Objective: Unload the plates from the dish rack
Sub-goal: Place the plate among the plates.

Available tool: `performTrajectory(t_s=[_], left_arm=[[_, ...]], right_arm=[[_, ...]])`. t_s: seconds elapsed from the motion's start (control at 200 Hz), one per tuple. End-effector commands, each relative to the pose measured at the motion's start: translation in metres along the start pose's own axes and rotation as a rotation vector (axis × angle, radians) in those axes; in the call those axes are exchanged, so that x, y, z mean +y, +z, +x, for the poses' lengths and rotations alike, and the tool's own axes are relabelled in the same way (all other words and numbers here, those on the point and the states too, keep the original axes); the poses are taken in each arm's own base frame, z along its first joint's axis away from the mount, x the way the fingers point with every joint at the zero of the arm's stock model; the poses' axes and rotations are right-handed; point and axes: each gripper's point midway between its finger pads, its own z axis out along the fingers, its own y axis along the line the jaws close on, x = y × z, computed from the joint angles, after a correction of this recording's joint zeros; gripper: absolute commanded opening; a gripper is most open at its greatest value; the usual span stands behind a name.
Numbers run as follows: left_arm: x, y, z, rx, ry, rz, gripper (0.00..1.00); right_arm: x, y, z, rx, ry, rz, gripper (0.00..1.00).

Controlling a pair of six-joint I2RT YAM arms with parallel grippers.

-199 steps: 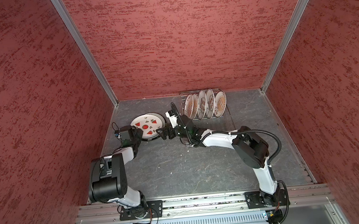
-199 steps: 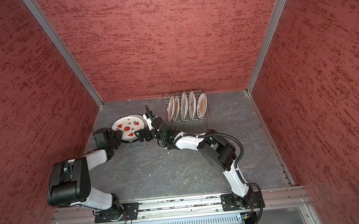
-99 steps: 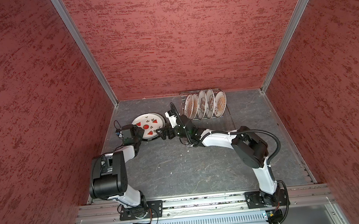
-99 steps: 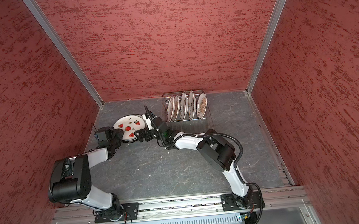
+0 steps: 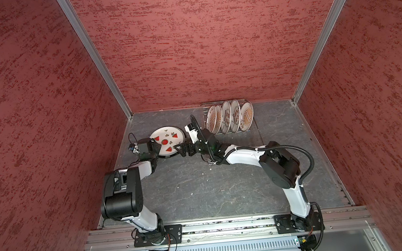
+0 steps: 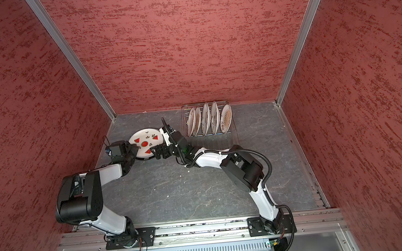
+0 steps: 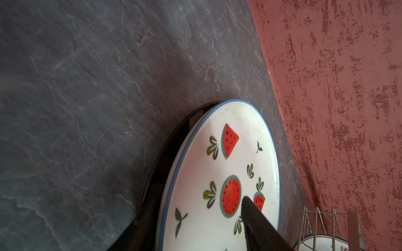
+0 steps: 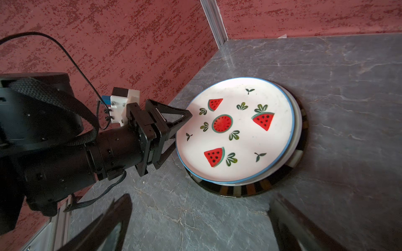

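Grey stone-pattern table [image 5: 201, 189], lower centre of both top views. Right gripper [image 5: 179, 150] sits just left of frame centre with its jaws spread wide and nothing between them, just beside the plate stack's near-right edge. Left gripper [image 8: 182, 130] has its jaws parted and straddles the rim of the watermelon plate [image 5: 167, 140], one finger over and one under. That plate lies flat atop a white plate [image 8: 297, 121] and a dark striped plate [image 8: 250, 190]. Dish rack [image 5: 233, 132] — above centre, against the back wall — holds five plates [image 5: 226, 114] upright.
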Motion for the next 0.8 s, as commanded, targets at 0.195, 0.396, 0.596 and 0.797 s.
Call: performTrajectory(t_s=[0.195, 0.396, 0.596, 0.797], left_arm=[[-0.017, -0.004, -0.017, -0.056, 0.037, 0.002, 0.63], [-0.020, -0.001, -0.011, -0.071, 0.081, -0.029, 0.62], [-0.014, 0.008, -0.011, -0.051, 0.056, -0.038, 0.62], [-0.012, 0.010, -0.009, -0.052, 0.060, -0.042, 0.63]], right_arm=[[0.002, 0.004, -0.004, -0.006, -0.021, 0.006, 0.99], [0.002, 0.004, -0.004, -0.005, -0.019, 0.004, 0.99], [0.003, 0.002, -0.004, -0.004, -0.022, 0.005, 0.99], [0.003, -0.001, -0.004, -0.006, -0.027, 0.005, 0.99]])
